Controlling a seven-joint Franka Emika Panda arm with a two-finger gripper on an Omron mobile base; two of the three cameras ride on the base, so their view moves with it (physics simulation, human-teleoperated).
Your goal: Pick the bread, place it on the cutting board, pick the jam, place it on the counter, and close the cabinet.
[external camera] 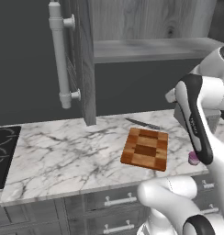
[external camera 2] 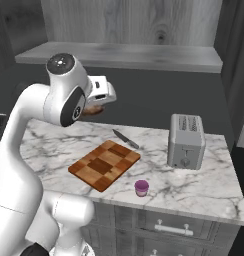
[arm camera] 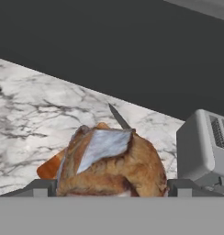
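From the left base view, my arm rises at the right and hides my hand; the cutting board (external camera: 145,148) lies flat on the counter (external camera: 58,156) with nothing on it, a knife (external camera: 142,123) just behind it, and the jam (external camera: 193,158) stands on the marble to its right, partly behind my forearm. The cabinet (external camera: 81,59) door stands open, its long bar handle (external camera: 60,55) facing the camera. From the right base view, my gripper (external camera 2: 94,110) is held in the air behind and above the board's far left corner, with the bread (external camera 2: 92,110) showing brown under my hand. The jam sits near the counter's front edge, just beside the board; a toaster (external camera 2: 186,141) stands well to the right. In the hand view, my fingers (arm camera: 42,187) are closed against both sides of the roll, which hangs over the board's edge.
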